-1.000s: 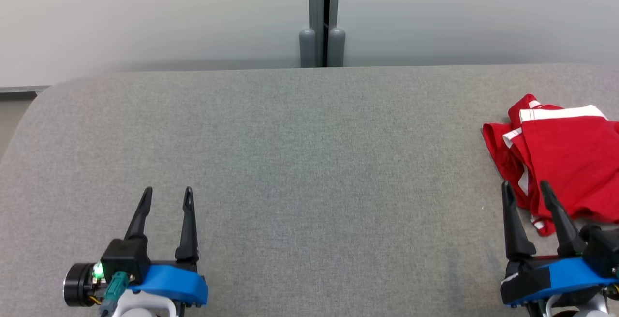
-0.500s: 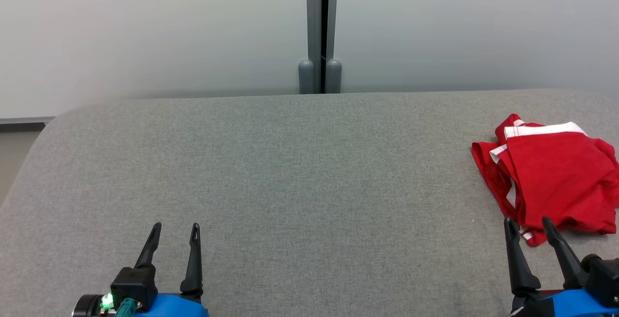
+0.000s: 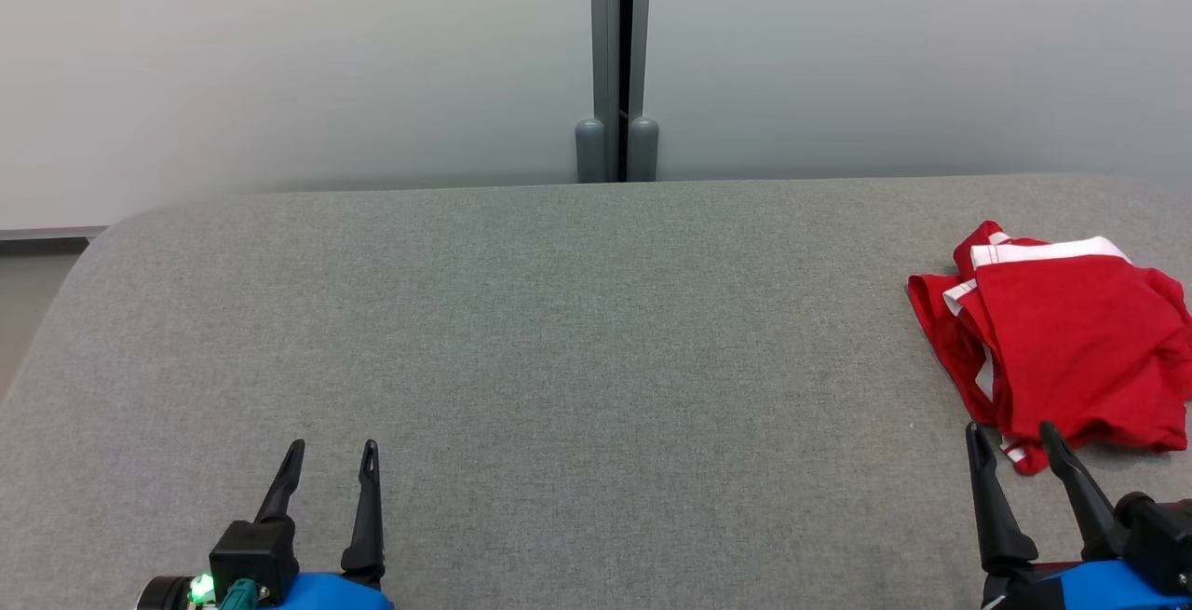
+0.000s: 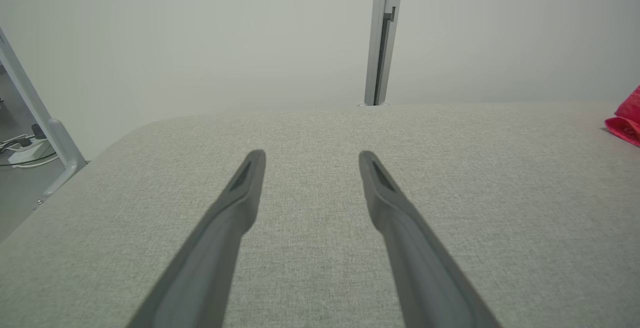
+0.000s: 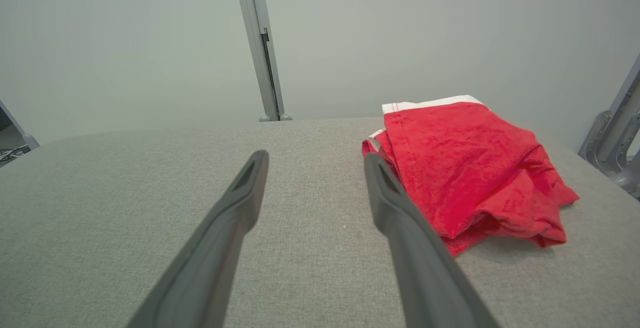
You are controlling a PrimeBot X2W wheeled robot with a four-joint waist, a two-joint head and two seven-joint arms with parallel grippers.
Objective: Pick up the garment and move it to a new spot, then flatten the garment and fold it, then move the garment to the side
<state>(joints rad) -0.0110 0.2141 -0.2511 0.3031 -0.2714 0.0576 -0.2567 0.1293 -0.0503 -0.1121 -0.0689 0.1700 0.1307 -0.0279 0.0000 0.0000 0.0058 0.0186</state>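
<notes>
Red garment (image 3: 1062, 340) lies folded just ahead of the open, empty right gripper (image 3: 1013, 431); left gripper (image 3: 331, 448) open, well apart.

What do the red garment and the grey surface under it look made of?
Red garment: soft matte knit, probably cotton; it creases, with stitched white trim. Grey surface: matte woven upholstery fabric, fine flecked weave; rounded edges hint at padding.

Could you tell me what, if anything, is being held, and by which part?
Nothing is held: left gripper and right gripper are open; the red garment lies free.
</notes>
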